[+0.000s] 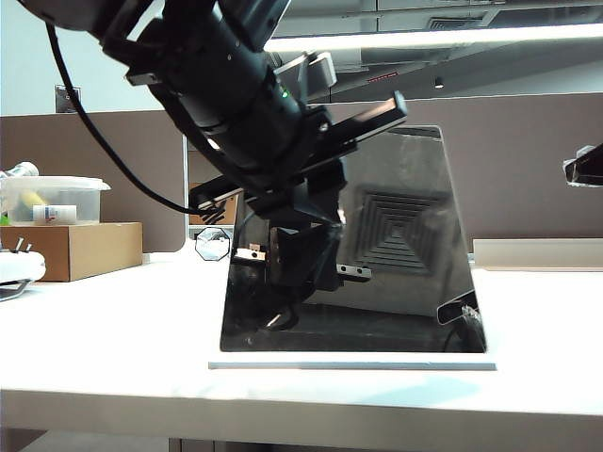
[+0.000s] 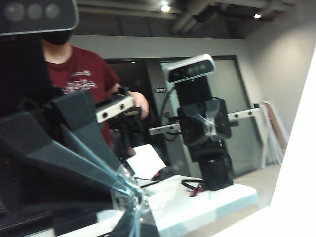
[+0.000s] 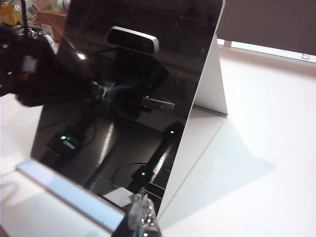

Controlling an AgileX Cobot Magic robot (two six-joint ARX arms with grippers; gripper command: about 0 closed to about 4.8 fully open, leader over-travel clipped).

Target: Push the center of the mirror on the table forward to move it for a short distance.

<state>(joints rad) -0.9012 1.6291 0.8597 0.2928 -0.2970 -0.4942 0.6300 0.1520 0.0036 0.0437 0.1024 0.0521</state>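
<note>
A: Starting from the left of the exterior view, what do we have on the desk (image 1: 113, 320)?

B: We see a brown cardboard box (image 1: 80, 249) at the far left with a clear plastic tub (image 1: 52, 200) on top of it. Just right of the box, further back, sits a small octagonal shiny object (image 1: 212, 244).

A: And then the mirror (image 1: 405, 235)?

B: Yes. We find it near the middle of the desk, close to the front edge, tilted back on its thin white base (image 1: 353, 363). Its dark face reflects a square ceiling vent.

A: Where is the left pincer (image 1: 283, 247)?

B: The left arm comes down from the upper left, and we see its pincer right at the mirror's face, about the middle of its width. In the left wrist view the dark fingers (image 2: 74, 148) run down to tips (image 2: 129, 195) that lie close together against the glass, with nothing between them. We read it as closed, tips at the glass.

A: And on the right?

B: The right pincer (image 1: 586, 167) hovers at the right edge of the exterior view, well apart from the mirror. In the right wrist view only its tips (image 3: 140, 215) show at the frame's lower edge; we cannot tell whether they are apart or together.
</note>
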